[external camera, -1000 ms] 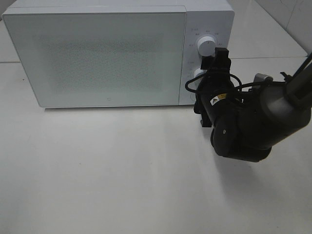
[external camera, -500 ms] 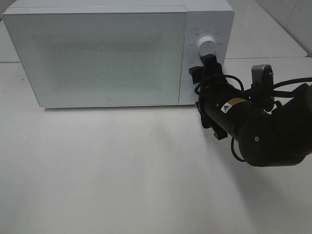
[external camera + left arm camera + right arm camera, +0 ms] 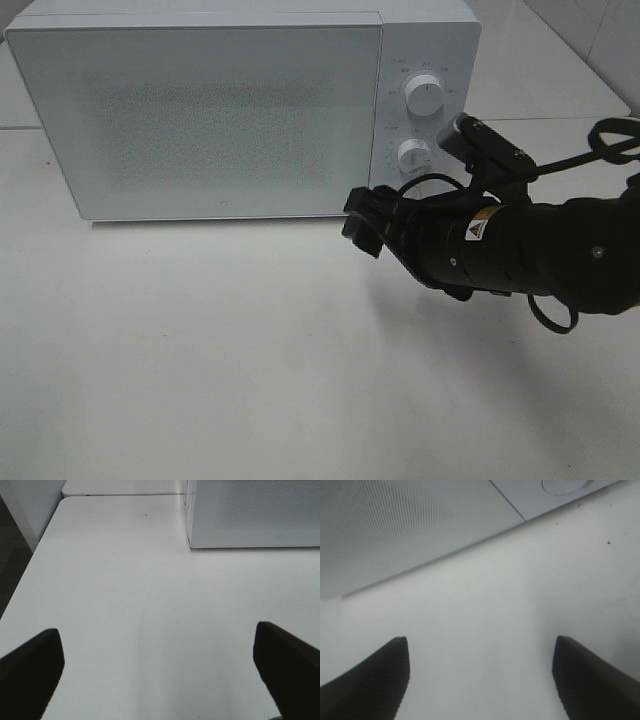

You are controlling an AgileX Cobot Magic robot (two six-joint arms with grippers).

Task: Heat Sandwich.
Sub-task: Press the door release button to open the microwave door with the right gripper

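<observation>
At the white microwave (image 3: 200, 60) on the table (image 3: 200, 350), we cannot find the sandwich. It shows in none of our views, and the shut door (image 3: 200, 120), a pale panel with a fine dotted screen, lets us see nothing of the inside. Right of the door sit two round white dials, the upper dial (image 3: 424, 97) above the lower dial (image 3: 413, 155). The small print around them is too faint for us to read.

The right gripper (image 3: 360, 222) hangs low over the table just in front of the microwave's lower right corner, below the lower dial, and points toward the left of the high view. Its jaws stand wide apart with only bare tabletop between them. In its wrist view the dark fingertips (image 3: 370, 680) are in full view, and one dial is clipped to a sliver. Its black arm (image 3: 540, 250) runs off the right edge of the high view.

The left gripper (image 3: 160, 675) shows only in its own wrist view. Its jaws are spread wide and grip nothing, over bare table well apart from the microwave's near corner.
</observation>
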